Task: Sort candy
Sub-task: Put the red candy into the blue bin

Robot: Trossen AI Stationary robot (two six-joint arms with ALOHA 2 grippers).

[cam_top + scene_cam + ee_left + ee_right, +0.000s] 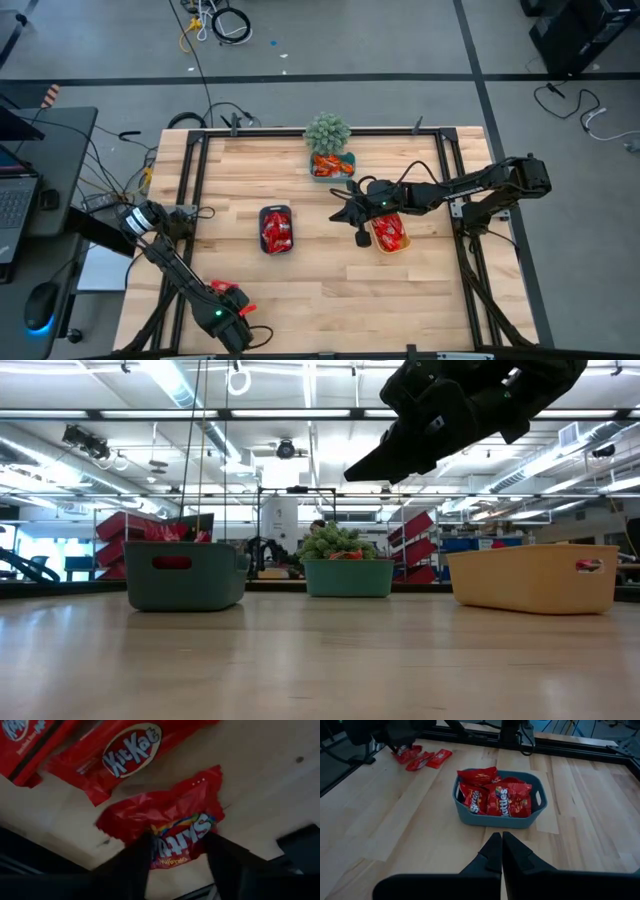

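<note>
Red candy packets [228, 292] lie at the table's near left corner. My left gripper [222, 305] is down over them and open. In its wrist view the fingers stand either side of a red Skittles packet [170, 820] lying flat on the wood, with KitKat packets [125, 750] beyond. My right gripper [337, 213] hangs shut and empty, high above the table [400, 455], between the blue tray [277, 230] and the yellow tray [390, 233]. Its fingers [501, 851] point toward the blue tray [497, 817], which holds Skittles packets [507, 800]. My left gripper comes from above, with one finger [132, 862] at each side of the Skittles packet's near end [172, 855]. The packet lies flat on the table. I cannot tell whether the fingers touch it.
A teal tray [331, 166] holding candy stands at the far edge, next to a small green plant [327, 131]. The yellow tray [535, 577] also holds red packets. Black frame rails [195, 190] run along the table's left, right and far sides. Bare wood lies between the trays and the near edge.
</note>
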